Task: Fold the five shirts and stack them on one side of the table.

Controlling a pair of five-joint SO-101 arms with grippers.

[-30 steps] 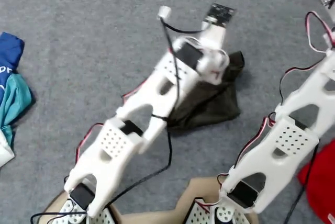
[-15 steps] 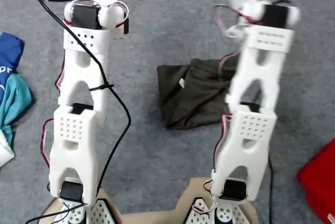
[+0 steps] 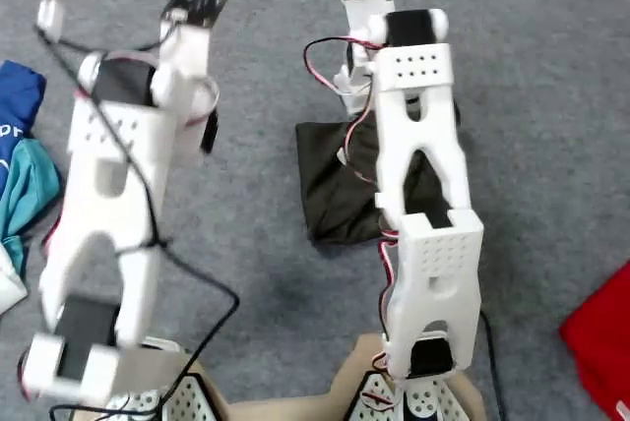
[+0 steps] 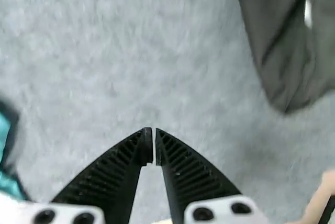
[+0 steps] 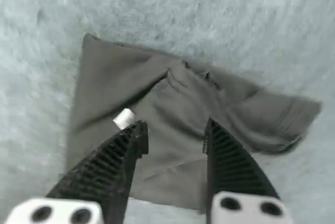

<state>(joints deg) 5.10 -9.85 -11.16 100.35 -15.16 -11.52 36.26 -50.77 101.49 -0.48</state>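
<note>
A dark olive shirt (image 3: 330, 190) lies folded in a rough square at the table's middle. My right arm (image 3: 413, 77) stretches over it. In the right wrist view, my right gripper (image 5: 175, 130) hangs part open above the shirt (image 5: 172, 93), its fingers straddling the collar area beside a small white tag (image 5: 124, 118). My left gripper (image 4: 149, 145) is shut and empty over bare grey cloth, left of the shirt (image 4: 293, 41); one black finger (image 3: 209, 133) shows in the high view. A blue and teal shirt pile (image 3: 20, 155) lies at the table's left edge.
A red shirt (image 3: 600, 342) lies at the front right corner. The grey table cover (image 3: 246, 234) is bare between the left arm and the dark shirt. A strip of teal fabric (image 4: 4, 145) edges the left wrist view. The arm bases stand at the front edge.
The left arm has swung off the dark shirt to the left side of the table. The right arm has come in from the right and now hangs over the shirt.
</note>
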